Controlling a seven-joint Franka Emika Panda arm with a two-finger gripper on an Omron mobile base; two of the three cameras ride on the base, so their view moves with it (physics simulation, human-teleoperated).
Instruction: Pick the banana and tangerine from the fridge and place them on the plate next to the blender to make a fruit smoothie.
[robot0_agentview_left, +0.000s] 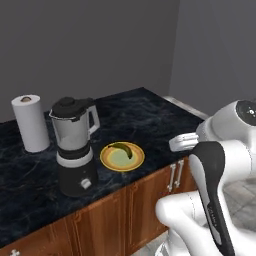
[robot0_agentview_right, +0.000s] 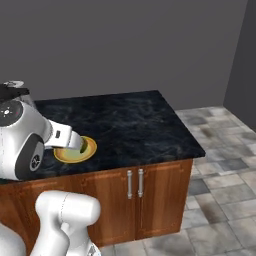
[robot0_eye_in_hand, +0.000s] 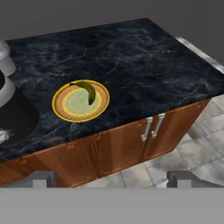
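One fruit is delivered: the dark greenish-yellow curved banana (robot0_eye_in_hand: 89, 90) lies on the round yellow-orange plate (robot0_eye_in_hand: 65, 112) at my eleven o'clock, beyond my wide, empty tool (robot0_eye_in_hand: 112, 178); the tangerine remains.

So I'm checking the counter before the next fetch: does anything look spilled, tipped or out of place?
Nothing stands out. The banana lies on the plate beside the upright blender; the paper towel roll stands upright, and the counter shows no spills.
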